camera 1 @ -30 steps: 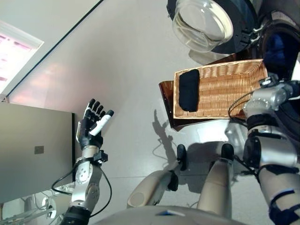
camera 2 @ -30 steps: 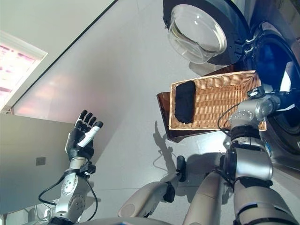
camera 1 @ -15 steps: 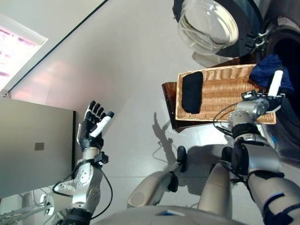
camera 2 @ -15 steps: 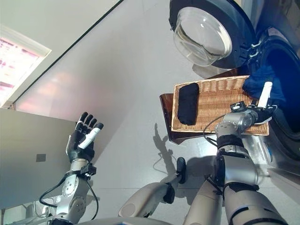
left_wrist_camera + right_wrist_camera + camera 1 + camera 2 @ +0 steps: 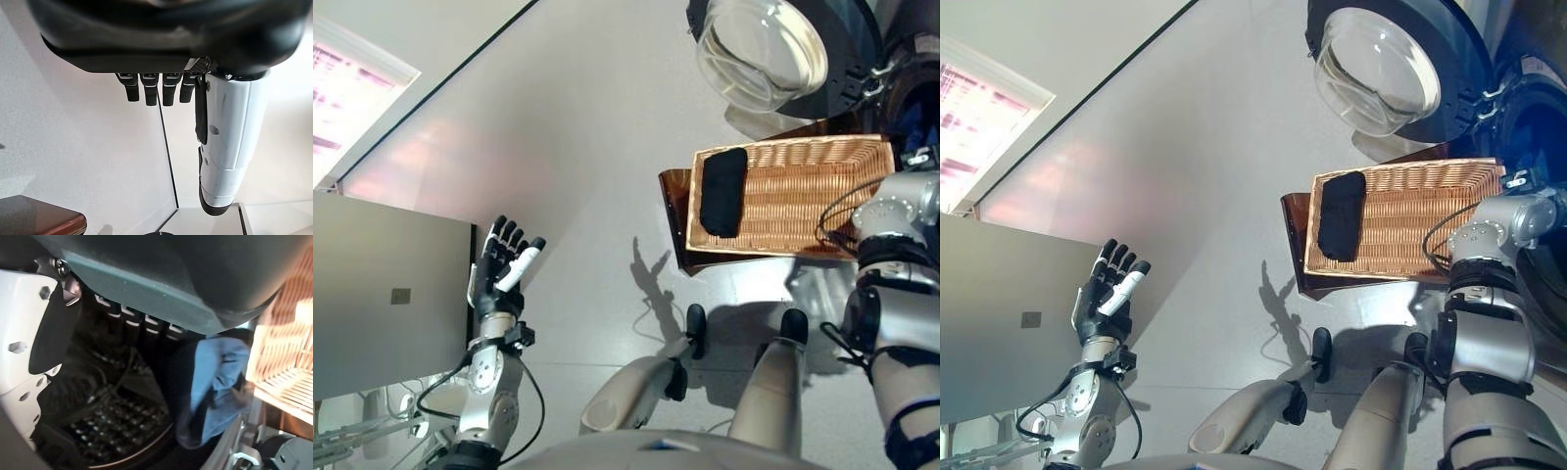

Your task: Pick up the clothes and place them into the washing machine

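Observation:
A black garment lies at the left end of the shallow wicker basket. My right arm reaches past the basket's right end into the washing machine's dark drum. In the right wrist view my right hand is inside the drum with its fingers straight. A blue cloth hangs at the drum's mouth beside them, apart from the fingers. My left hand is raised far to the left, open and empty.
The machine's round glass door stands open above the basket. The basket rests on a low dark brown box. A grey cabinet stands at the left, behind my left hand. Pale floor lies between.
Half a second ago my right hand was open beside the blue cloth at the basket's right end. It has moved into the drum and the cloth is still out of the fingers. Left hand unmoved.

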Controlling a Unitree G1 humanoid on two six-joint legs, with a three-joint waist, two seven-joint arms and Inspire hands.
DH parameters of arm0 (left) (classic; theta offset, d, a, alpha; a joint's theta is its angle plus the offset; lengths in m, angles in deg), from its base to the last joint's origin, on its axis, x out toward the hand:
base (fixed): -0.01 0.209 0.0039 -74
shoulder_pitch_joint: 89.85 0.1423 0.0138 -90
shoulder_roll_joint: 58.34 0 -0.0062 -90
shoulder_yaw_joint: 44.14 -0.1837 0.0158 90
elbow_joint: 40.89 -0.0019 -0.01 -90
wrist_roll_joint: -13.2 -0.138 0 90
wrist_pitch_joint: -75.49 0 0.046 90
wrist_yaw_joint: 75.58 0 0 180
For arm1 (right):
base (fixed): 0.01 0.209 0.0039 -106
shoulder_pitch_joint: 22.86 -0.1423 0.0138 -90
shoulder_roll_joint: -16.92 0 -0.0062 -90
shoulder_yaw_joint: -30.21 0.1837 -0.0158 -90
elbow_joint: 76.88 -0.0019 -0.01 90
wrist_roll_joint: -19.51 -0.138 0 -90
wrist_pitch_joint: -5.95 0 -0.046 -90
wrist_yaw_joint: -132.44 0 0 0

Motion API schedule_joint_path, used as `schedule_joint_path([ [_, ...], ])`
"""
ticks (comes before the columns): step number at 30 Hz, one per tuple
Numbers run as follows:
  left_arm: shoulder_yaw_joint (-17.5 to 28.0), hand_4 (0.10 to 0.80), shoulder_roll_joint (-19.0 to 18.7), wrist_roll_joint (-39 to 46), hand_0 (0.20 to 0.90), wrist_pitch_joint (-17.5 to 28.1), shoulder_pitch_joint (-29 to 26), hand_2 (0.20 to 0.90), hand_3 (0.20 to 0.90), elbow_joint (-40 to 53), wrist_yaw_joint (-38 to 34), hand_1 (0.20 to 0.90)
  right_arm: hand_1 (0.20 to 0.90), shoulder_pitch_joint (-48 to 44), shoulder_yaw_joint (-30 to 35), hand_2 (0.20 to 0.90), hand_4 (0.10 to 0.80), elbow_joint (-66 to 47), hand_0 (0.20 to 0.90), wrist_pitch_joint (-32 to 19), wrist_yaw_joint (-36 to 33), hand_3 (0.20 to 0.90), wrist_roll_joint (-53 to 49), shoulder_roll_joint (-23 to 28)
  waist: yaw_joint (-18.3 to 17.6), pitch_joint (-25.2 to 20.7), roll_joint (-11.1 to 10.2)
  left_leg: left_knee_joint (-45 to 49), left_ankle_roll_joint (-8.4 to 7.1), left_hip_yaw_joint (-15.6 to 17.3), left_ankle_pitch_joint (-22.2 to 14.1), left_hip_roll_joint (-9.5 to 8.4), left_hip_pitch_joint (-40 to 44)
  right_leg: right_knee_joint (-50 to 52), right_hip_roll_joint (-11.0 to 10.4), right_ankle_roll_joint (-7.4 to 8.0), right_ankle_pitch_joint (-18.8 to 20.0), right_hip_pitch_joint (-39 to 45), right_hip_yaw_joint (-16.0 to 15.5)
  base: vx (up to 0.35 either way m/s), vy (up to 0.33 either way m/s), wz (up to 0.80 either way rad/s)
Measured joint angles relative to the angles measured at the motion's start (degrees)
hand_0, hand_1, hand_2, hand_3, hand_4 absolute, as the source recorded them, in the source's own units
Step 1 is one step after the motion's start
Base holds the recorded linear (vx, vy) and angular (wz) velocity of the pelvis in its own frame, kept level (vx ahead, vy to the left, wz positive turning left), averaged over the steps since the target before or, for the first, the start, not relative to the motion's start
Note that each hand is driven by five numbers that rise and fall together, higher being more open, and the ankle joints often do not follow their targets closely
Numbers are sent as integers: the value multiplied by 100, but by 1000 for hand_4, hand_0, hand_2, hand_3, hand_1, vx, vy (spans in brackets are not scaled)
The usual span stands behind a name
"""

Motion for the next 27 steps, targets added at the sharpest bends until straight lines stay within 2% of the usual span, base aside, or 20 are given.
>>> schedule_joint_path([
  [2,0,800,4,1,900,0,-17,900,900,-1,0,900,900,-45,-57,900,800,156,900,19,31,900,57,-43,4,-2,3,-2,0,10,0,3,-1,15,9,-6,-4,-22,18,-5,19,-5],
  [5,-3,800,12,1,900,-5,-5,900,900,0,13,900,900,38,-176,900,800,637,900,103,429,900,229,-270,-22,-9,-1,1,-2,54,-1,22,10,29,29,-16,-8,-38,51,-11,9,-7],
  [12,-30,800,81,-1,900,-3,-24,900,900,13,105,900,900,864,-539,900,800,1095,900,538,926,900,99,-1446,6,-31,20,37,-58,68,9,80,35,114,65,-29,-61,-26,33,-9,4,0],
  [16,-34,800,171,0,900,-4,-14,900,900,10,125,900,900,1168,-717,900,800,1093,900,602,1131,900,61,-1855,6,-30,18,50,-94,26,14,90,36,134,60,-75,-88,-6,-4,-7,4,6],
  [21,-46,800,255,1,900,-5,37,900,900,-4,130,900,900,1492,-931,900,800,1014,900,642,1345,900,30,-2003,-7,-50,-54,87,-123,-66,-10,92,39,110,57,-78,-89,67,-92,3,1,7],
  [27,-53,800,334,1,900,-6,59,900,900,-153,128,900,900,1861,-910,900,800,864,900,644,1386,900,18,-2001,-36,-133,-346,80,-117,-111,-21,139,165,9,101,-48,-73,256,-161,3,2,-2],
])
